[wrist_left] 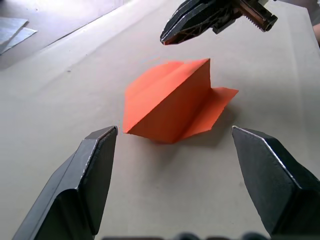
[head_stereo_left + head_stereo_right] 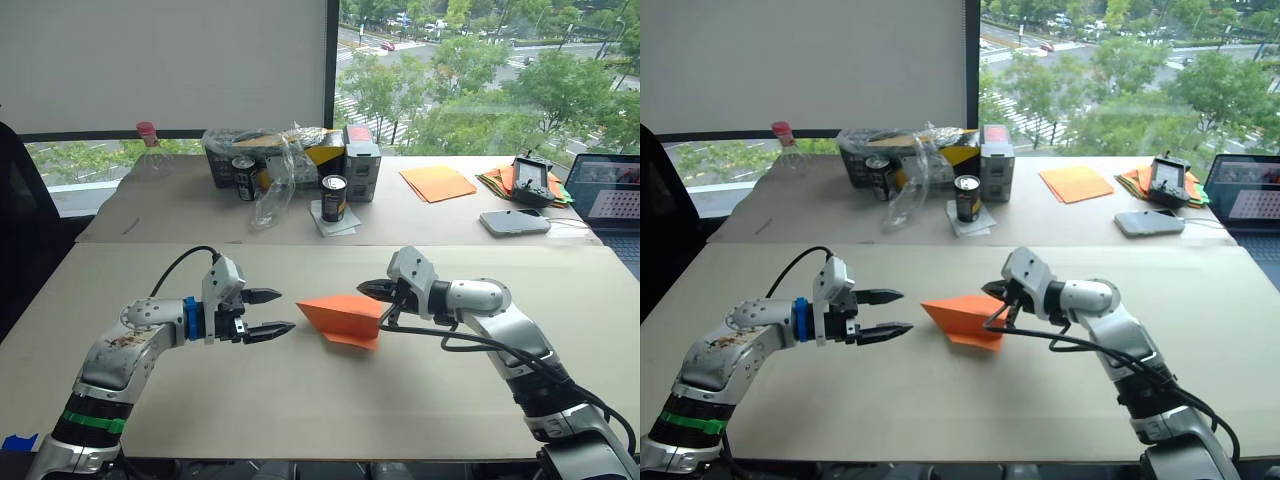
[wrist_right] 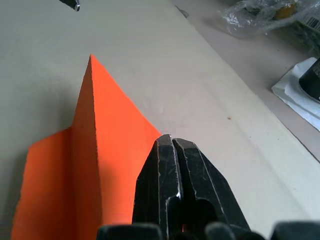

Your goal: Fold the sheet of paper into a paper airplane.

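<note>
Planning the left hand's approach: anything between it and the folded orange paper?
Nothing visible. The open left hand faces the pointed tip of the bright orange folded paper airplane across bare beige table. The right hand is shut at the plane's far end.

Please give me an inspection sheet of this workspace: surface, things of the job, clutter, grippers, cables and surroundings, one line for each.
Surface: pale table, with a second table behind it.
Job's things: orange paper airplane lies mid-table, one flap raised, its point toward the left gripper.
Clutter: on the far table, cans, a plastic bag, a bottle, orange sheets, a coloured paper pile, a phone, a laptop.
Grippers: left gripper open, short of the airplane's point; right gripper shut, at the airplane's rear edge; a grip on the paper cannot be confirmed.
Cables: black cables along both arms.
Surroundings: window with trees and a street outside.
</note>
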Action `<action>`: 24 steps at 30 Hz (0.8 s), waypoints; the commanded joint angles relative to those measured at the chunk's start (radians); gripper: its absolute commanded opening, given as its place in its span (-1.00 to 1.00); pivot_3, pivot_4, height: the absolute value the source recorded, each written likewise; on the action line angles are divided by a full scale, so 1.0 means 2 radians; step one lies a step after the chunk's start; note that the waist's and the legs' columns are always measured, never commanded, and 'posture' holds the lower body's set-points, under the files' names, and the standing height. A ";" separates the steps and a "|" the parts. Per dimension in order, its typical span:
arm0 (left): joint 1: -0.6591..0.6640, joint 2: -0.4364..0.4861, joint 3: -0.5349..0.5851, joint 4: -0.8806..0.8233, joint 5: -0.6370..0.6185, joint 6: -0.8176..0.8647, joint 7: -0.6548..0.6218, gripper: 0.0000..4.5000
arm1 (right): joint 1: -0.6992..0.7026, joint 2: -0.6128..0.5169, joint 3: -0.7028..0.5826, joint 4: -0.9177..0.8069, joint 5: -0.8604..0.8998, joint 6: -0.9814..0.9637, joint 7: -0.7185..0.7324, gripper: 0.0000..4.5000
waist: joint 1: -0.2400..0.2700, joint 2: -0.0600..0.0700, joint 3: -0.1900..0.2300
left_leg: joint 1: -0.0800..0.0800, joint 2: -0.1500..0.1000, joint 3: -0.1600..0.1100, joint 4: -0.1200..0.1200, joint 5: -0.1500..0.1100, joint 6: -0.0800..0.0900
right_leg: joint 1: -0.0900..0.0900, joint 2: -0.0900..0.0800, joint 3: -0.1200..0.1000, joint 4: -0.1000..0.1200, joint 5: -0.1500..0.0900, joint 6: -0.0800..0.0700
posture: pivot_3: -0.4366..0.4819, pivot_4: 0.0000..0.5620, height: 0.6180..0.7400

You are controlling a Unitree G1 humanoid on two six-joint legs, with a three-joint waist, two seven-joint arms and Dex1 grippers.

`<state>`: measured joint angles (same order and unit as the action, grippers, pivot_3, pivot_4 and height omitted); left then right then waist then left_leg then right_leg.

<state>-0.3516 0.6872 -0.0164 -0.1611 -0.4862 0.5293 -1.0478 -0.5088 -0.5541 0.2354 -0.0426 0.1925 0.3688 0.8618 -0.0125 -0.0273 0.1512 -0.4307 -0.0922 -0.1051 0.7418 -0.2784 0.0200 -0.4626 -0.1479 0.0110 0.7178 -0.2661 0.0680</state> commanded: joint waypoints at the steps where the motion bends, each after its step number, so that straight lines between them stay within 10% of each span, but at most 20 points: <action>1: -0.002 0.008 0.004 -0.002 0.004 -0.008 -0.005 0.72 | 0.012 0.010 0.004 -0.035 0.016 0.040 0.003 -1.00 | 0.000 0.000 0.000 | 0.000 0.000 0.000 0.000 0.000 0.000 | 0.000 0.000 0.000 0.000 0.000 0.000 | -0.05 -0.47 -0.14; 24: -0.042 0.009 -0.067 0.027 0.027 0.001 -0.061 0.72 | 0.109 -0.022 0.059 -0.132 -0.001 0.065 0.053 -1.00 | 0.000 0.000 0.000 | 0.000 0.000 0.000 0.000 0.000 0.000 | 0.001 0.000 -0.001 0.000 0.000 0.000 | -0.05 -0.47 -0.14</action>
<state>-0.4193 0.7083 -0.1302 -0.1127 -0.4513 0.5457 -1.1524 -0.2954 -0.5856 0.3395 -0.2855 0.2081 0.5166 0.9579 -0.0119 -0.0274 0.1513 -0.4300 -0.0924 -0.1054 0.7418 -0.2783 0.0200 -0.4612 -0.1479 0.0099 0.7173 -0.2660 0.0684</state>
